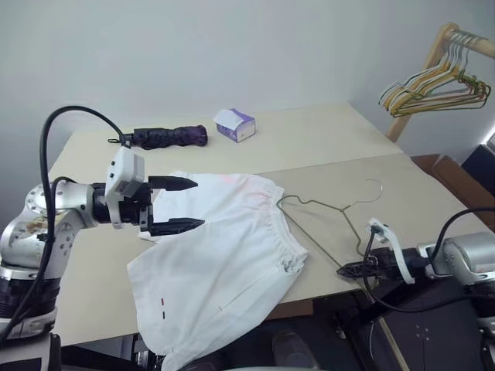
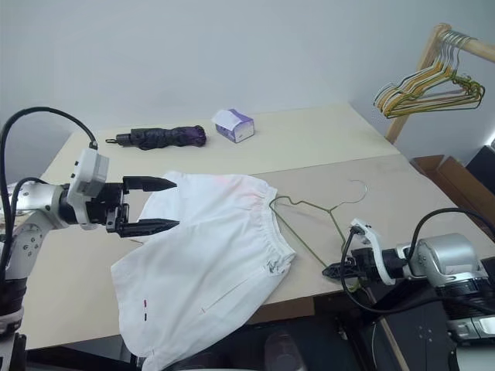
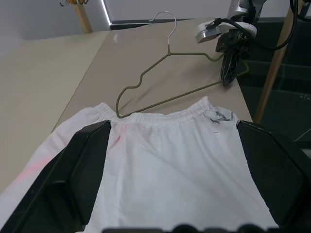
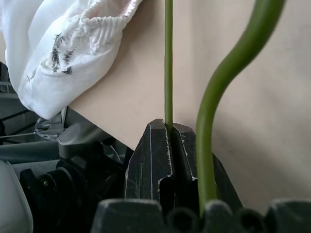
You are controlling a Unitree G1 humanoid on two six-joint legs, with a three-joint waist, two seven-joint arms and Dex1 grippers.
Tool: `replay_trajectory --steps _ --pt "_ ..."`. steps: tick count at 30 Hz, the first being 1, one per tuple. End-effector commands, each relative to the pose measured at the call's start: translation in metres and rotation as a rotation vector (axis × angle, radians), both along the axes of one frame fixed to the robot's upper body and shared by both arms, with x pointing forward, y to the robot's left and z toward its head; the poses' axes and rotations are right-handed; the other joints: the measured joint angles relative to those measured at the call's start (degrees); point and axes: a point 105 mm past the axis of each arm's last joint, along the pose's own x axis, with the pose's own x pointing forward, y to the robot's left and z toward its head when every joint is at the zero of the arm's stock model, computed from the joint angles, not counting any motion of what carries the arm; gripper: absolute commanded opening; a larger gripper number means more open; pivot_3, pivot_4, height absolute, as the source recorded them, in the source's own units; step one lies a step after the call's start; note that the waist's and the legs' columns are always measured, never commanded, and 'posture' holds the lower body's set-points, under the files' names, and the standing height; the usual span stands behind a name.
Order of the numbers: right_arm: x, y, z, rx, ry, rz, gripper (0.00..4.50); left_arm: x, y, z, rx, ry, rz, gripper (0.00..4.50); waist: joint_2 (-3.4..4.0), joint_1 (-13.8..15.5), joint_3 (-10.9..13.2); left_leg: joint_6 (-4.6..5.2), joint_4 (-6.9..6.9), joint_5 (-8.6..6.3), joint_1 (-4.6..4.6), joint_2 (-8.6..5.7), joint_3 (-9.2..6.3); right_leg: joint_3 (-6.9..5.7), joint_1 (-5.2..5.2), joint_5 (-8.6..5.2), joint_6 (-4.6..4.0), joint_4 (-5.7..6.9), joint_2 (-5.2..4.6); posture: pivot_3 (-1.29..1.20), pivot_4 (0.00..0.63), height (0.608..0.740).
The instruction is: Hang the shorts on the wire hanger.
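From the head camera, the white cloth shorts [image 1: 224, 255] lie flat on the beige table [image 1: 325, 135], one leg hanging over the near edge. The thin olive-grey wire hanger [image 1: 329, 220] lies beside the gathered waistband, one end resting on its edge. The left pincer [image 1: 179, 204] hovers over the shorts, jaws wide and empty. The right pincer [image 1: 348, 270] sits at the table's edge.

The left wrist camera looks over the shorts toward the hanger's hook.

The right wrist camera shows the right pincer clamped tight on the hanger's straight wire, the waistband near.
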Motion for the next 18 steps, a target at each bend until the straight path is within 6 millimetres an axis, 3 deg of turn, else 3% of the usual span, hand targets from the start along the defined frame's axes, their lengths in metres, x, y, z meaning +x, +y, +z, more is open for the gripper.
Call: replay_trajectory --steps 1,5,18 --pt "0.011 -0.008 0.014 0.01 -0.072 -0.037 0.0 -0.003 0.002 0.01 -0.003 -0.037 0.003 4.48 0.0 0.39 0.0 0.0 0.0 0.0 0.01 0.0 0.0 0.0 0.0 0.0 0.0 0.0 0.0 -0.26 0.0 0.74" --pt "0.013 -0.016 0.013 -0.002 -0.079 -0.078 0.0 -0.003 0.001 0.009 -0.003 -0.036 0.003 4.48 0.01 1.15 0.0 -0.01 0.0 -0.01 0.08 -0.01 0.02 0.01 0.0 0.0 0.0 -0.02 -0.01 -0.26 0.0 0.74" --pt "0.017 -0.004 0.023 0.048 -0.127 -0.021 0.0 -0.002 0.001 0.008 0.004 -0.036 -0.008 4.48 0.05 1.75 0.01 -0.01 0.0 -0.02 0.05 -0.01 0.04 0.02 -0.03 0.0 0.0 -0.03 -0.02 -0.26 0.0 0.74"
